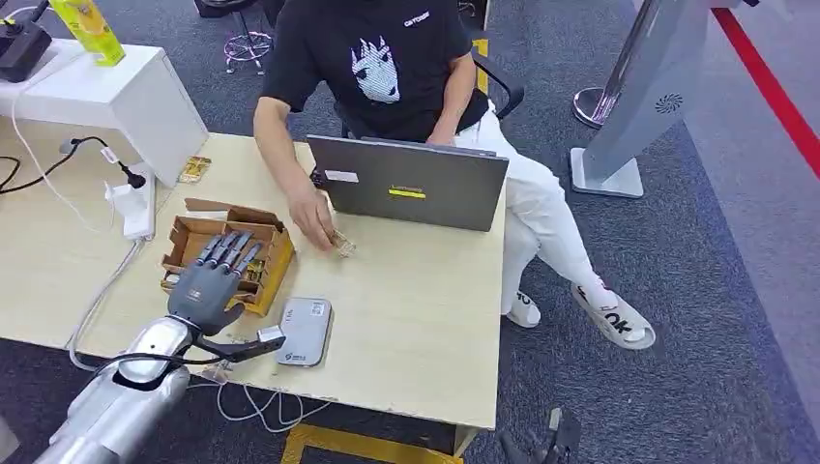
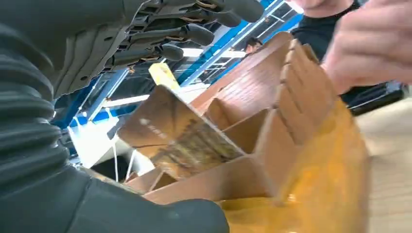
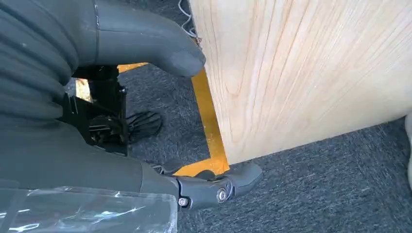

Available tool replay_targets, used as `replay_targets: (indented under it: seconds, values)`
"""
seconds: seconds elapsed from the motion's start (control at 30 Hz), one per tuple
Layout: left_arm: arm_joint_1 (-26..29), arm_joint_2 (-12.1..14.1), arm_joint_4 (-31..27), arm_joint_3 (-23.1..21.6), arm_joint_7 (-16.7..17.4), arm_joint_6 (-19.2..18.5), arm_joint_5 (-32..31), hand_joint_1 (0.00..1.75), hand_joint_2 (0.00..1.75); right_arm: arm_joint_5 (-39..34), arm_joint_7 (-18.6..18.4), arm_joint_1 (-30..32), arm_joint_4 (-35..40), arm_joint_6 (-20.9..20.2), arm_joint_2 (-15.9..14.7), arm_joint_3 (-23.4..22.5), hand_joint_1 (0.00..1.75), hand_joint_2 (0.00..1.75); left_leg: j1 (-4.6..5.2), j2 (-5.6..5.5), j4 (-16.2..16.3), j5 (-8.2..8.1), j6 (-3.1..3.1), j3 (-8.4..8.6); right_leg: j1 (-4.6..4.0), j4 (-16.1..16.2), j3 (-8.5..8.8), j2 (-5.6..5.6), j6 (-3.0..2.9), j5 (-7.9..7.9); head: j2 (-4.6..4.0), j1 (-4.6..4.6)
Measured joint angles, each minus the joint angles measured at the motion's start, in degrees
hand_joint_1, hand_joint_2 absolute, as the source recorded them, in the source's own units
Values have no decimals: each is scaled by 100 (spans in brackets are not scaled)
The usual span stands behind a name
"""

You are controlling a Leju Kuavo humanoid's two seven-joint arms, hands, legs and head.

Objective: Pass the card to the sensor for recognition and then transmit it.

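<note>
Cards stand on edge in a brown cardboard box near the table's left side; the wrist view shows one glossy, printed and leaning against a cardboard divider. Over the box hovers the left hand, dark fingers straight, held slightly apart and pointing far, grasping nothing. In the wrist view those fingers reach above the box without touching the card. The box is divided into compartments, with a raised flap at its far edge and an orange-yellow right wall. Behind the hand, the arm is smooth silver metal with a black cable looped at the wrist.

Just right of the box, near the table's front edge, lies the sensor, a flat grey rounded rectangle. The table is pale wood-grain laminate. Farther back, a person's hand rests on a small clear packet, beside an open grey laptop. A white power strip lies left of the box.

The right hand hangs below the table's right front corner, over dark carpet and a yellow floor stripe; its thick grey thumb and one dark finger are apart, holding nothing.
</note>
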State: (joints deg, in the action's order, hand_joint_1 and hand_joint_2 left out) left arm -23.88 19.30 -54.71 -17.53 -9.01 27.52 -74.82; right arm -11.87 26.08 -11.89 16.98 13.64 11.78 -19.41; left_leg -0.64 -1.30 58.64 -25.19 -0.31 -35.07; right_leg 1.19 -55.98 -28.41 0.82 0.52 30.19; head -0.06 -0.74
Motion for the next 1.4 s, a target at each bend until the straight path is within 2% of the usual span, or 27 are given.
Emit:
replay_targets:
  seconds: [0.47,0.5,0.53,0.57,0.6,0.63,0.77,1.07,1.27,1.3,1.4]
  values:
    - [-30,-53,171,-83,2,20,55,0,175,-7,-2,0,0,0,0,22,0,175,0,1,0,0,0,0,0,0,0,0,0,0,0,0]
    - [-30,-53,177,-85,7,20,72,56,175,-11,-2,0,0,0,0,22,0,175,0,1,0,0,0,0,0,0,0,0,0,0,2,0]
    - [-30,-50,179,-90,11,20,87,126,175,-15,-2,0,0,0,0,22,0,175,0,1,0,0,0,0,0,0,0,0,0,0,0,0]
    - [-30,-50,179,-96,13,17,105,94,175,-18,-2,0,0,0,0,22,0,175,0,1,0,0,0,0,0,0,1,0,0,0,0,0]
    - [-30,-48,179,-103,22,15,129,23,175,-22,-2,0,0,0,0,22,0,175,0,1,0,0,0,0,0,0,1,0,0,0,0,-2]
    - [-30,-42,179,-116,39,15,147,0,175,-24,-2,0,0,0,0,22,0,175,0,1,0,0,0,0,0,0,1,0,0,0,0,0]
    - [-29,2,177,-147,151,22,101,0,175,-44,0,1,0,0,0,22,0,175,0,1,0,0,0,0,0,-1,3,0,0,0,0,0]
    - [161,302,-31,-168,264,24,79,0,175,-85,33,3,0,0,0,22,0,175,-1,2,0,0,0,0,-1,-1,1,0,0,1,0,0]
    - [183,321,-89,-168,264,24,68,0,175,-90,33,3,0,0,0,22,0,175,-1,1,0,0,0,0,-1,-1,3,-1,0,1,0,0]
    - [184,321,-98,-168,264,24,66,175,175,-92,33,3,0,0,0,22,0,175,-1,1,0,0,0,0,-1,-1,3,-1,0,1,0,0]
    - [183,321,-100,-168,264,11,68,175,175,-92,33,3,0,0,0,22,0,175,0,1,0,0,0,0,-1,-1,4,-1,0,1,0,0]
